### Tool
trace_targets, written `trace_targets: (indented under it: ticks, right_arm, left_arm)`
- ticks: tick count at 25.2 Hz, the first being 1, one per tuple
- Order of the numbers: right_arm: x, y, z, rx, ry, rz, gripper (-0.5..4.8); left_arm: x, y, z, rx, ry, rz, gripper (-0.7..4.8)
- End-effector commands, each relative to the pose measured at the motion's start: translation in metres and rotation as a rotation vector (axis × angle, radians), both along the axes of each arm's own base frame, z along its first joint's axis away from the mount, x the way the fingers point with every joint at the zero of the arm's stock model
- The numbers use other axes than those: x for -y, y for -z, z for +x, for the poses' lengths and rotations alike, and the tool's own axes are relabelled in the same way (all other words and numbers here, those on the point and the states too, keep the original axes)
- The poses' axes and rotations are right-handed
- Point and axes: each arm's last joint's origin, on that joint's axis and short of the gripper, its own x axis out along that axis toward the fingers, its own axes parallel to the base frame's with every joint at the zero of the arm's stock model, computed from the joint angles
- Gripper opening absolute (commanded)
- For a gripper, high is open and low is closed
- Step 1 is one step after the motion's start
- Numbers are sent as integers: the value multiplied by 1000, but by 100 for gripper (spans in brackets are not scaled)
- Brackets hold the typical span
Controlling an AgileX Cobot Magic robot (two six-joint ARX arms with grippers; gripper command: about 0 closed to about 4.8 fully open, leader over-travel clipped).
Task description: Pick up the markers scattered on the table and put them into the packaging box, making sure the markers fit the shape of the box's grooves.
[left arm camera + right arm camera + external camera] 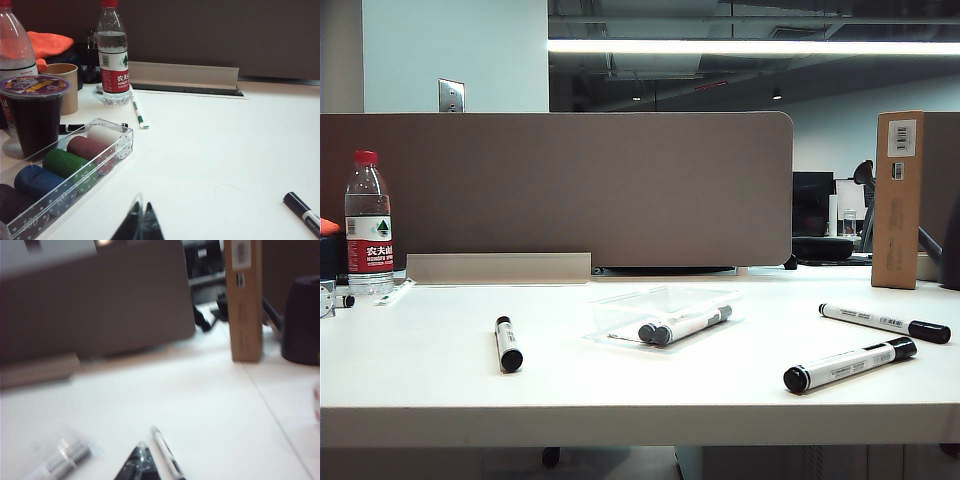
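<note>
My left claw [140,225] hangs well above the table [420,390], fingers pressed together on nothing. My right claw [140,465] is likewise pinched closed and empty. Neither arm shows in the exterior view, so I judge both are parked back near the front edge.

The packaging box [620,305] lies mid-table, clear and hard to trace, with two markers [685,325] already lying in it side by side, grey ends toward me. Three remain loose. From the box, the left marker [508,344] is at about eight o'clock, its long axis running nearly toward and away from me, cap farthest. Two more lie on the right: the far right marker [885,322] at three o'clock and the near right marker [850,364] at four o'clock, both lying crosswise.

From my right claw, a marker [167,455] lies just beside the tips, running toward eleven o'clock. The right arm looks nearer to work. I would open, then turn the wrist across that barrel.
</note>
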Motion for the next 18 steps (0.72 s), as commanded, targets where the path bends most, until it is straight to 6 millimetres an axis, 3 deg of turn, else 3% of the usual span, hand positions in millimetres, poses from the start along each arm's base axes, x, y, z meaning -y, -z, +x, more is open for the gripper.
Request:
trace_targets:
  ticks: [1, 5, 9, 12, 14, 18]
  right_arm:
    - [2, -20, -4, -14, 44, 58, -6]
    - [2, -47, 0, -107, 67, 53, -6]
    - [0, -76, 25, -232, 49, 42, -6]
    - [-5, -104, 70, -455, -67, -24, -6]
    - [-8, -112, 97, -582, -133, -72, -5]
    - [-14, -112, 153, -838, -270, -261, 1]
  left_arm:
    - [0, -3, 0, 21, 7, -14, -5]
    - [1, -5, 0, 50, 46, -167, -6]
    - [2, -3, 0, 23, 53, -309, -6]
    - [8, 7, 2, -194, 262, -345, -6]
    - [11, 6, 4, -275, 360, -367, -6]
    - [14, -20, 17, -394, 467, -387, -5]
